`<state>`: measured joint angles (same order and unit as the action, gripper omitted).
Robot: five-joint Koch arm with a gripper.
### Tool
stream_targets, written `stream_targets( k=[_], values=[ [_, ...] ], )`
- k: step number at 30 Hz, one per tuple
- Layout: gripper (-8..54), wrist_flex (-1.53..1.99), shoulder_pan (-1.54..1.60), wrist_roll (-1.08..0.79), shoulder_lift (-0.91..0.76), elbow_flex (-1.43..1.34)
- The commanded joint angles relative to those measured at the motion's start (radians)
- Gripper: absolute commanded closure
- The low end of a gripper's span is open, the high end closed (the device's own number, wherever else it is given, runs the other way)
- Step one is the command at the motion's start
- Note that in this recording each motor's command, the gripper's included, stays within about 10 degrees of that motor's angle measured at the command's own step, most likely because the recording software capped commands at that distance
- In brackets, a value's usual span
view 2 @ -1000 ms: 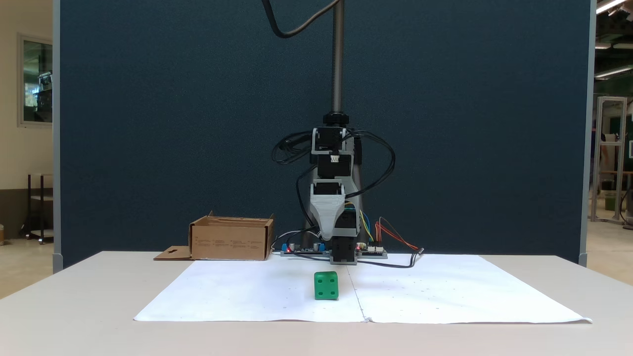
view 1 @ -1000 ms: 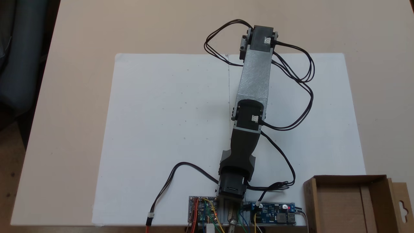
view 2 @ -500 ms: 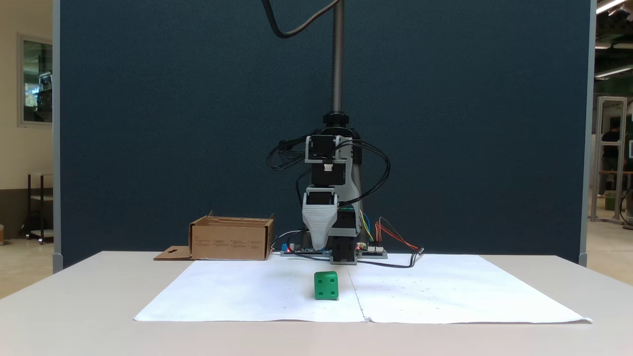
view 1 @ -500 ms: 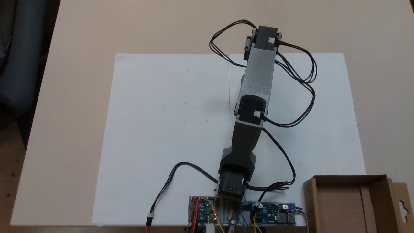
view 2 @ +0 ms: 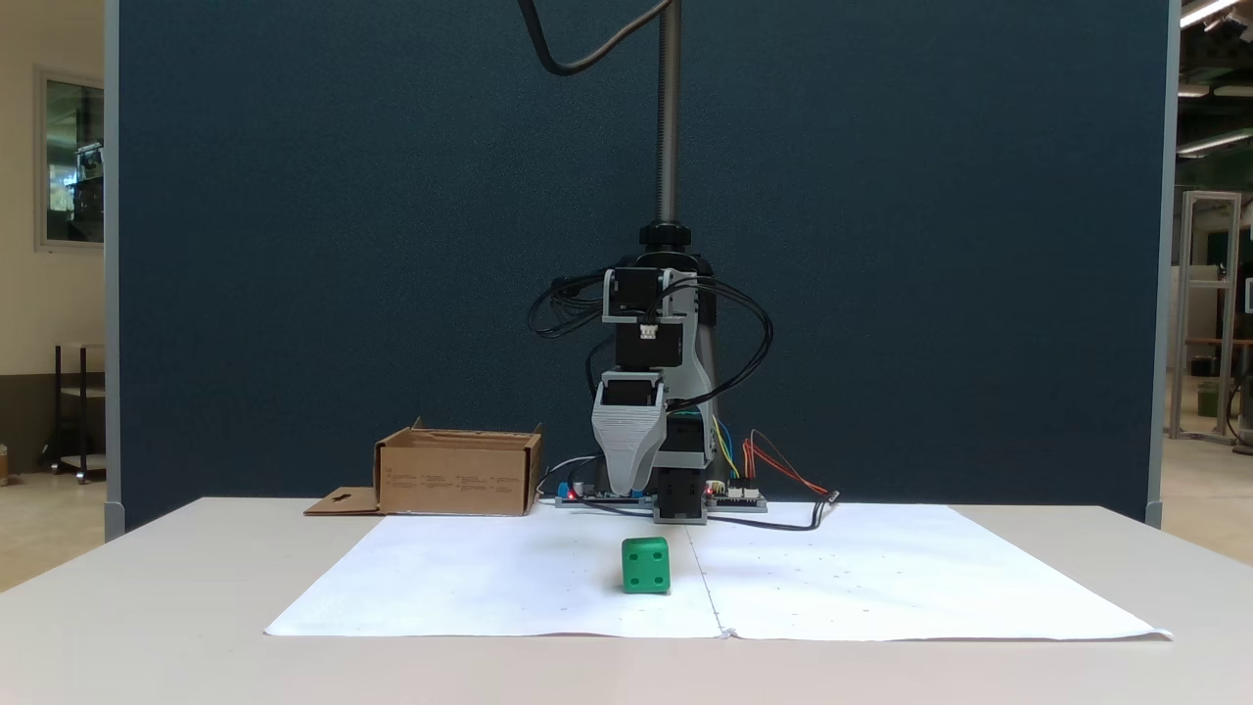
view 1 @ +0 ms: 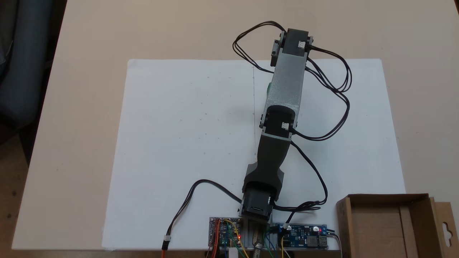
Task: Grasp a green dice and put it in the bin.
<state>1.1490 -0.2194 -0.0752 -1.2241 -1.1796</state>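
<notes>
Green dice [view 2: 645,565]: a small bright green plastic cube with rounded corners and sunken round pips, four of them on the face toward the camera. It sits on the white paper, just left of the centre seam in the front-facing fixed view. From above, a thin green sliver [view 1: 268,87] shows at the left edge of the arm's grey link.

Gripper [view 2: 625,487]: a grey, ribbed, wedge-shaped printed part that tapers downward, hanging above and behind the dice and apart from it. The jaws line up one behind the other, so I cannot tell whether the fingers are spread or pressed together.

Arm [view 1: 285,84]: matte black motor blocks joined by a speckled grey flat link, with looping black cables on both sides.

Bin [view 1: 385,224]: a shallow rectangular brown cardboard box with low walls, and a side flap with a cut-out slot. It stands at the lower right corner in the view from above, well apart from the dice.

Paper [view 1: 179,125]: a smooth white sheet with a straight centre seam.

Table [view 1: 89,53]: a plain beige, flat surface.

Circuit boards [view 1: 303,240]: blue and grey, with coloured wires, at the arm's base.
</notes>
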Motion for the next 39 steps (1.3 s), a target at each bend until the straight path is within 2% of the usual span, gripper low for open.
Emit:
stream_targets(
  k=[1,28,39],
  values=[
    [-2.7,-0.034,-0.002,0.049,-0.014,0.044],
    [-2.9,-0.023,0.008,-0.189,0.002,0.026],
    [-3.0,-0.021,0.006,-0.150,0.002,0.025]
  ],
)
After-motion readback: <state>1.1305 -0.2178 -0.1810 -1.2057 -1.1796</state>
